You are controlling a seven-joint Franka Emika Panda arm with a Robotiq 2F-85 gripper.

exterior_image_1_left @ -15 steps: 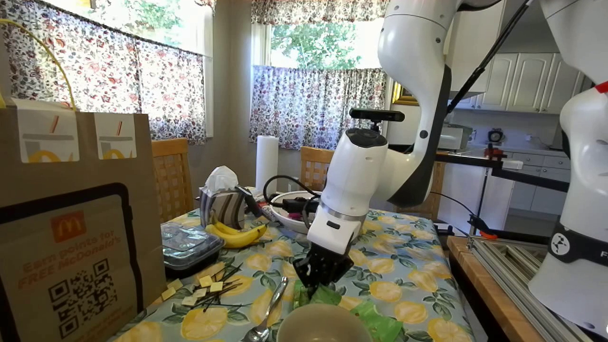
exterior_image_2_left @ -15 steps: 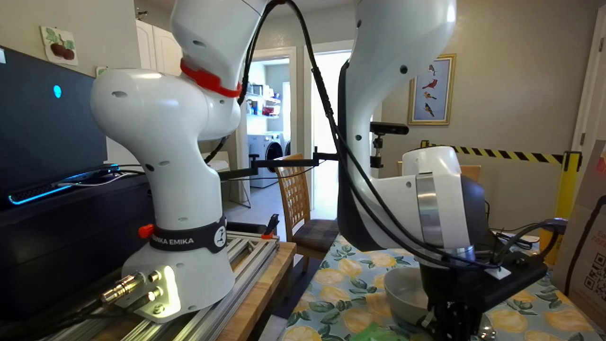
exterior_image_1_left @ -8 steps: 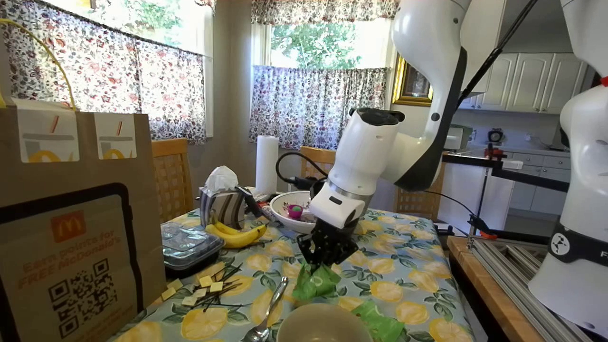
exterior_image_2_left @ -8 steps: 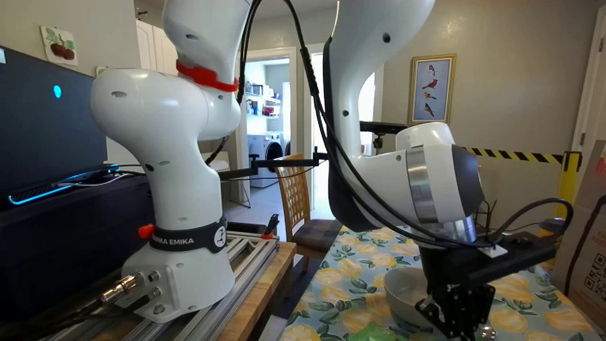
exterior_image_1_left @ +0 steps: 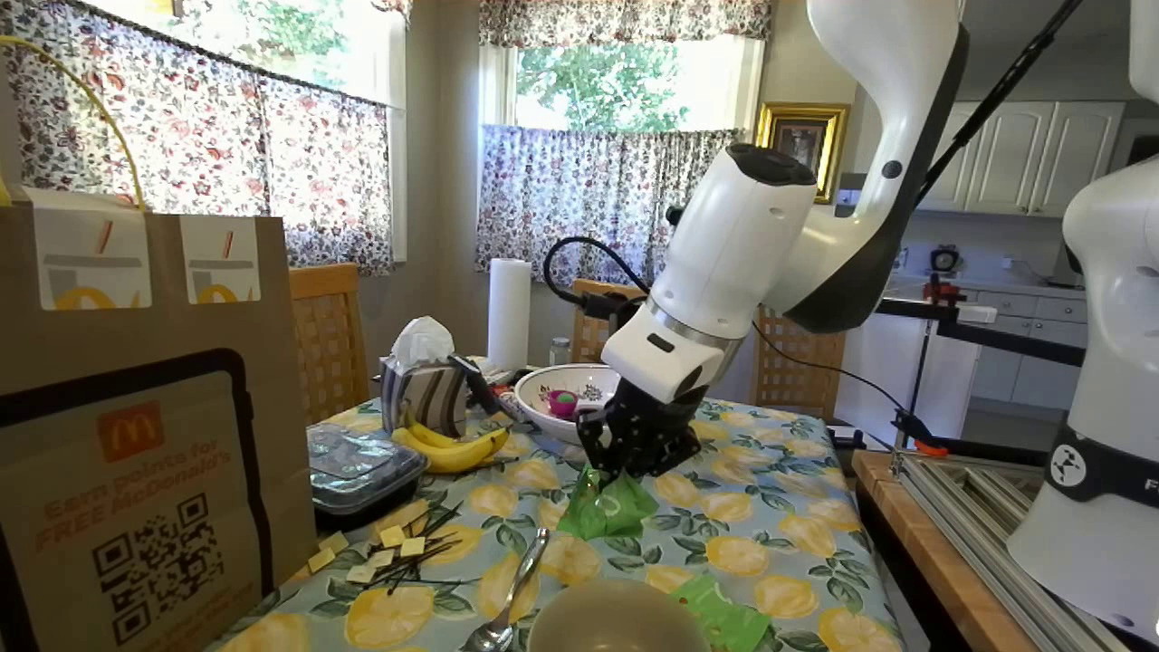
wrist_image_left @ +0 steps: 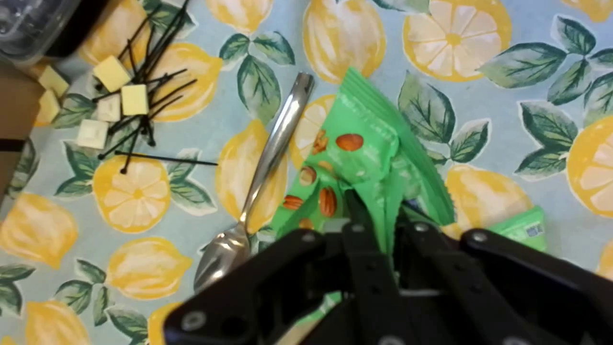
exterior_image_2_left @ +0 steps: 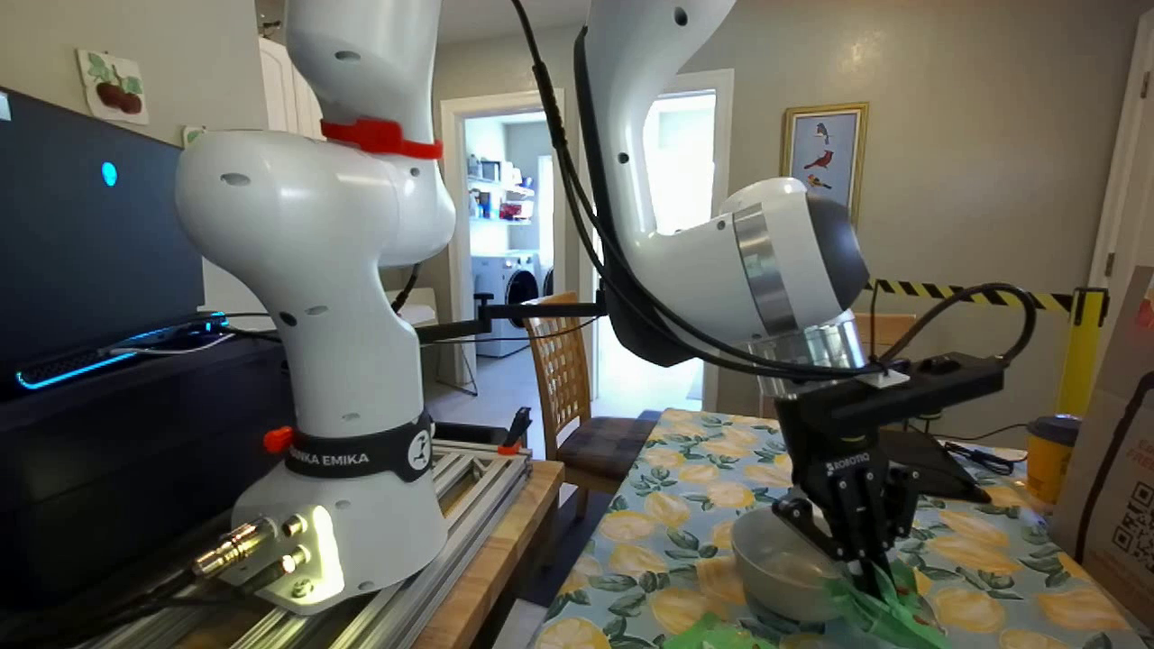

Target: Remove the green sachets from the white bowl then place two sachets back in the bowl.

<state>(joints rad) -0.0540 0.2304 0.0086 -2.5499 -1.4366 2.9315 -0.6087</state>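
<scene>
The tips of my claw (wrist_image_left: 382, 213) were buried in the folds of a green sachet (wrist_image_left: 364, 124), whose pale print was too blurred to read. In an exterior view the near edge cut off the white bowl (exterior_image_1_left: 618, 620), the spoon (exterior_image_1_left: 522, 580) and another green sachet (exterior_image_1_left: 727, 613); the left edge cut off the paper bag (exterior_image_1_left: 154, 362). There I covered the right side of the patterned bowl (exterior_image_1_left: 541, 422).

The green sachet (wrist_image_left: 361, 155) is crinkled plastic (faintly glossy), the spoon (wrist_image_left: 266, 166) polished metal
</scene>
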